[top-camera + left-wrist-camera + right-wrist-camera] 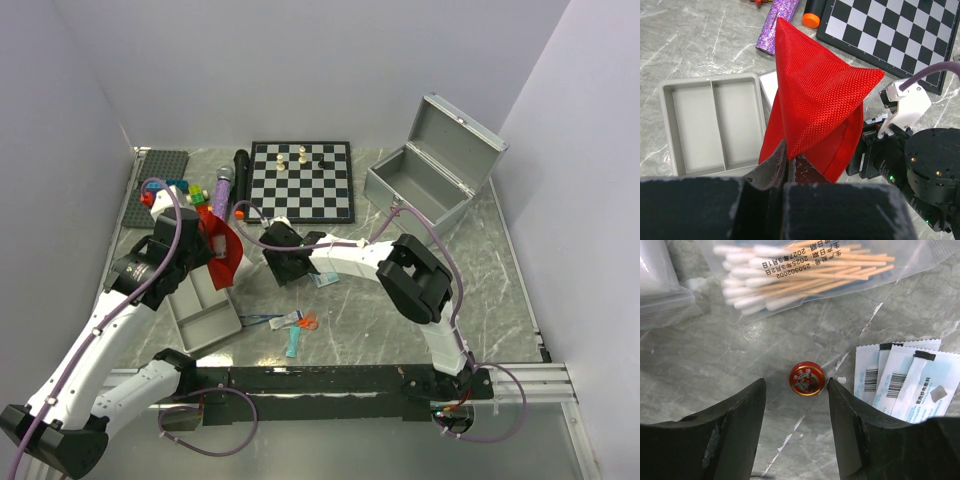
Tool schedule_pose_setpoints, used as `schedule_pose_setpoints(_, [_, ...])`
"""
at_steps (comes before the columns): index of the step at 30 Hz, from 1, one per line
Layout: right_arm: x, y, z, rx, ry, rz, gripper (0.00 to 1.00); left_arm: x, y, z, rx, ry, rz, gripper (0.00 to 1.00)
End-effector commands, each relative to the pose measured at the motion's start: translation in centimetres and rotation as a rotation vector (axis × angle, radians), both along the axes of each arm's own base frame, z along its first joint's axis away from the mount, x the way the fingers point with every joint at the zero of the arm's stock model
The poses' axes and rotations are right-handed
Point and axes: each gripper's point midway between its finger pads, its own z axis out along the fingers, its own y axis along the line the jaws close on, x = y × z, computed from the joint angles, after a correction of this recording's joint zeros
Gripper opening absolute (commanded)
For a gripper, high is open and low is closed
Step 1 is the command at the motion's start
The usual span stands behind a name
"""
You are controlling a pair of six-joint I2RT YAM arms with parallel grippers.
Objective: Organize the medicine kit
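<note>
Silver-grey metal case (400,205), lid up, long axis diagonal; left gripper (786,162) clamped on red mesh pouch (815,100); right gripper (796,386) apart around small red tin (807,378).

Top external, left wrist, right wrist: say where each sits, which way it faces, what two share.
Top external: above, behind the bases, looking down on the table; both arms show, medicine kit open.
Left wrist: on that arm, looking along the left gripper, shut on the red pouch.
Right wrist: looking down past the open right gripper at a red tin.
Top and left wrist share the red pouch.
</note>
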Motion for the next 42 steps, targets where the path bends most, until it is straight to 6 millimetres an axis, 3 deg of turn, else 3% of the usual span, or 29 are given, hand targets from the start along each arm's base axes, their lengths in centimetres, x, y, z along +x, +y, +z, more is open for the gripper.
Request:
schedule_pose_setpoints(1, [1.1, 0.3, 0.0, 0.011, -0.004, -0.008, 0.58, 0.6, 0.0, 1.1, -0.015, -0.051, 0.007, 0.01])
schedule_pose_setpoints(13, [0.5, -0.2, -0.3, 0.020, 0.007, -0.010, 0.32, 0.8, -0.3, 1.1, -0.024, -0.051, -0.003, 0.01])
schedule_pose_setpoints(16, [0.3, -0.6, 1.1, 0.047, -0.012, -0.024, 0.26, 0.9, -1.0, 0.9, -0.035, -0.048, -0.038, 0.01])
schedule_pose_setpoints(22, [-1.0, -2.3, 7.3, 0.170, -0.084, -0.047, 0.24, 1.0, -3.9, 0.1, -0.100, -0.033, -0.187, 0.01])
schedule_pose_setpoints(31, [-5.1, -5.2, 15.6, 0.349, -0.185, -0.005, 0.23, 2.0, -7.3, -0.8, -0.193, -0.012, -0.297, 0.01])
schedule_pose_setpoints(38, [-7.1, -2.9, 20.1, 0.503, -0.174, 0.082, 0.23, 2.0, -11.0, -1.0, -0.218, 0.000, -0.378, 0.01])
schedule_pose_setpoints(42, [-7.5, -1.3, 21.0, 0.547, -0.143, 0.124, 0.23, 1.5, -13.0, -0.8, -0.221, 0.008, -0.418, 0.01])
